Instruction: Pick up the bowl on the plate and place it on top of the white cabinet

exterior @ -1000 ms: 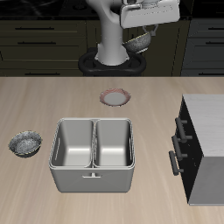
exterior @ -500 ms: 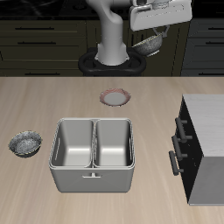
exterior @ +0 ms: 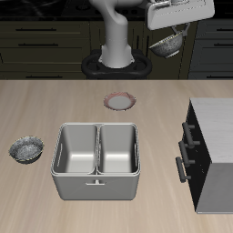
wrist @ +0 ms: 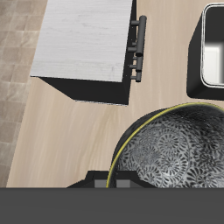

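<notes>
The gripper (exterior: 169, 38) is high in the air above the back of the table (exterior: 55, 105), and it holds the bowl (exterior: 167, 44), which hangs under it and is tilted. The fingers are closed on the rim of the bowl; in the wrist view the rim and the speckled shiny inside of the bowl (wrist: 175, 149) fill the space just in front of the gripper, but the fingers themselves are not clear there. The bowl touches nothing except the gripper. Taking the white cabinet (exterior: 215, 150) as the landmark: the bowl is above and farther back than the cabinet, well apart from its pale top. The wrist view also shows the cabinet (wrist: 87, 44) below, with its pale top and its long bar handles (wrist: 138, 48) on the dark front. The plate (exterior: 120, 100) lies flat on the table, farther back than the cabinet and beside it, with nothing on it. The steel basin (exterior: 97, 159) with two compartments stands next to the front of the cabinet. A second grey bowl (exterior: 28, 149) rests on the table beyond the basin, far from the cabinet.
</notes>
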Available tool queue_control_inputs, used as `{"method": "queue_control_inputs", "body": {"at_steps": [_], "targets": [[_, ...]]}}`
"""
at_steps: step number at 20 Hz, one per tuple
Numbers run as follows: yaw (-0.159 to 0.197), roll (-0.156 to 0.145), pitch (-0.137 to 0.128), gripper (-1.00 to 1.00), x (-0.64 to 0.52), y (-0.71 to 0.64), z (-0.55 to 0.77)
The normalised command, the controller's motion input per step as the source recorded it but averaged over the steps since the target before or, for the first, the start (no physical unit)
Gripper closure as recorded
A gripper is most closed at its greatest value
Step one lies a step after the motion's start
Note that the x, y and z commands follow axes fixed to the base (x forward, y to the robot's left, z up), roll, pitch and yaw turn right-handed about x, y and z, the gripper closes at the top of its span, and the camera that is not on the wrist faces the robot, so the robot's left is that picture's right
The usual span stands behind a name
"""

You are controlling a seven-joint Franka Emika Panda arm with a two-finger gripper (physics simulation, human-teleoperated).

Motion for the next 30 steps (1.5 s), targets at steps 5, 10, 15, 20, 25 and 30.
{"method": "queue_control_inputs", "body": {"at_steps": [5, 10, 15, 20, 25, 30], "targets": [[0.014, 0.005, -0.002, 1.00, 0.28, 0.20, 0.14], [0.059, -0.012, -0.025, 1.00, 0.23, 0.10, 0.11], [0.011, -0.016, 0.009, 1.00, 0.26, 0.11, 0.06], [0.004, -0.007, 0.024, 1.00, 0.25, 0.11, -0.02], [0.017, -0.001, -0.005, 1.00, 0.23, 0.12, 0.09], [-0.016, 0.003, 0.016, 1.00, 0.26, 0.13, 0.07]]}}
